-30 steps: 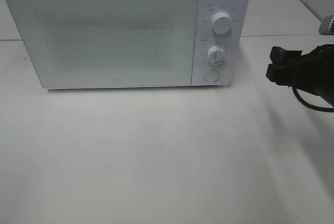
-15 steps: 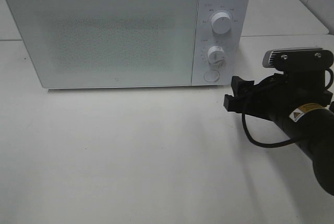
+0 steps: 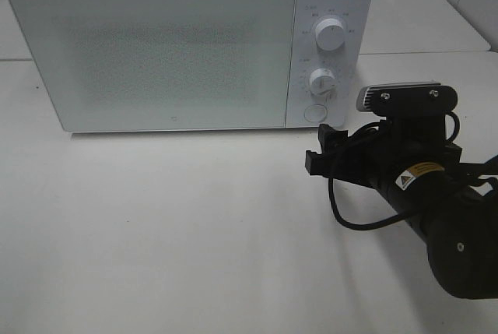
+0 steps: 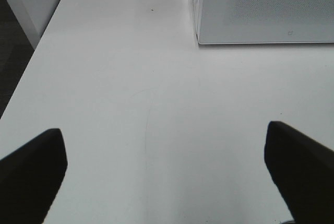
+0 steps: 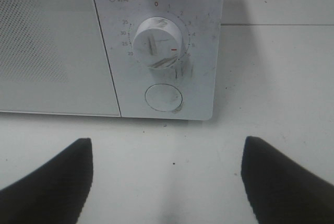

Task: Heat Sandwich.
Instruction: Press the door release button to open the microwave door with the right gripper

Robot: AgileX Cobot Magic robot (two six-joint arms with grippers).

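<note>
The sandwich is out of view. A white microwave (image 3: 156,46) stands at the back of the table with its door shut. My right gripper (image 3: 320,149) is open and empty, hovering low over the table just in front of the control panel. In the right wrist view the right gripper (image 5: 167,182) faces the round button (image 5: 163,97) below the timer dial (image 5: 156,42). The left gripper (image 4: 166,169) is open and empty over bare table, left of the microwave's front corner (image 4: 261,10). It does not show in the exterior view.
The control panel carries an upper dial (image 3: 331,36), the timer dial (image 3: 322,82) and the round button (image 3: 315,113). The table's left edge drops to dark floor (image 4: 10,51). A second white surface adjoins behind the microwave (image 3: 420,15).
My right arm has swung in from the right edge towards the microwave's control panel, moving left and down. Its jaws keep the same width.
</note>
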